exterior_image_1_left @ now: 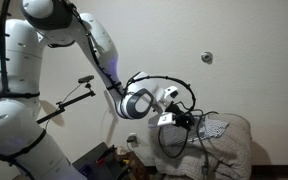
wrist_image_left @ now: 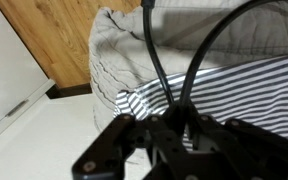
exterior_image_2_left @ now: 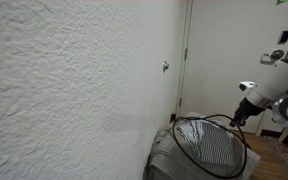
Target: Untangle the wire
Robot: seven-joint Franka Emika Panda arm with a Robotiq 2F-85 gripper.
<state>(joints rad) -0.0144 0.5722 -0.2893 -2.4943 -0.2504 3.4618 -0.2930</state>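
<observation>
The wire point(wrist_image_left: 154, 55) loops from the end effector point(exterior_image_2_left: 234, 119) over the cloth point(wrist_image_left: 254, 90) below it

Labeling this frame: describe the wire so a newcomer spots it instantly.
Find the striped cloth draped over the mound by the wall. Over it, the wire loops down from the gripper. Thin, black, floppy, unlike the stiff clamp-headed rod.

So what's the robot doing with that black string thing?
The white robot arm has its gripper pinched shut on the wire, which is a long black cable. It holds the wire up above the striped cloth. A big loop of the wire hangs down from the gripper over that cloth. With loops like that, the wire does not look untangled yet.
</observation>
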